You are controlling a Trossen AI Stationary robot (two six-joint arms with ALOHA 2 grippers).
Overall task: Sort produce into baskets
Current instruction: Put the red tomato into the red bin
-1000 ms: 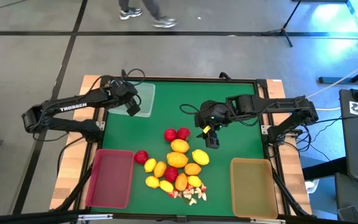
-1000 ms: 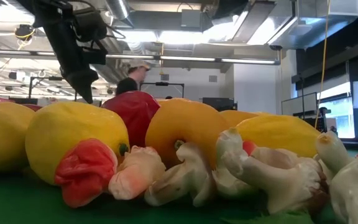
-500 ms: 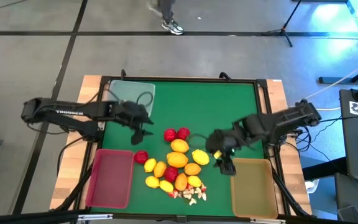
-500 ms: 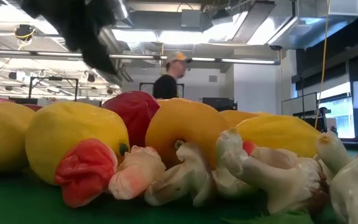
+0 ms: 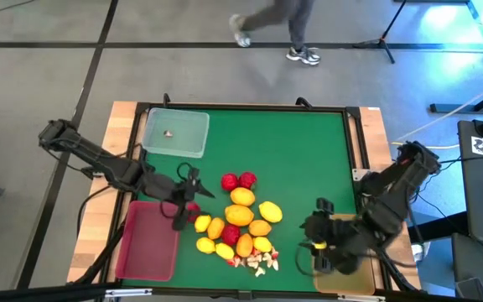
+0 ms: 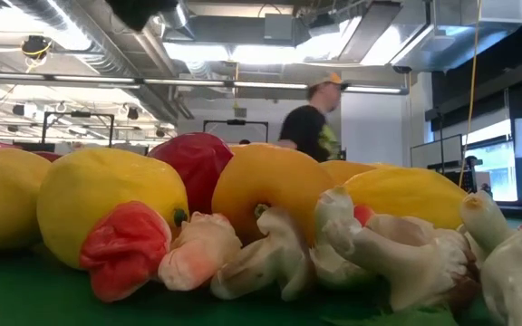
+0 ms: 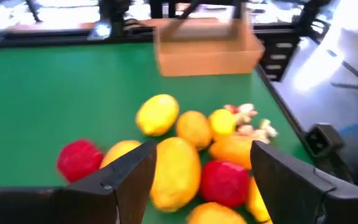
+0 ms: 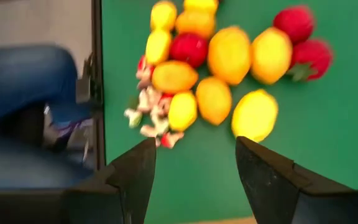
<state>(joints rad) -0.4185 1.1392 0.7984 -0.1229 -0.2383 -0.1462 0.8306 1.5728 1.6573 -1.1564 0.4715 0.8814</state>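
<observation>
Produce [image 5: 240,221], glossy rounded plastic, heaps on my green felt tabletop [image 5: 300,151]; both end effectors, left [image 5: 180,216] and right [image 5: 324,252], gape empty.

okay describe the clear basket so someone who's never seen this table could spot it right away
On the green table, look to the far corner on the left arm's side, away from the pile of toy fruit. The clear basket lies flat there with one tiny bit inside. Unlike the pinkish-red basket and tan-yellow basket at the near edge, it is see-through.
</observation>
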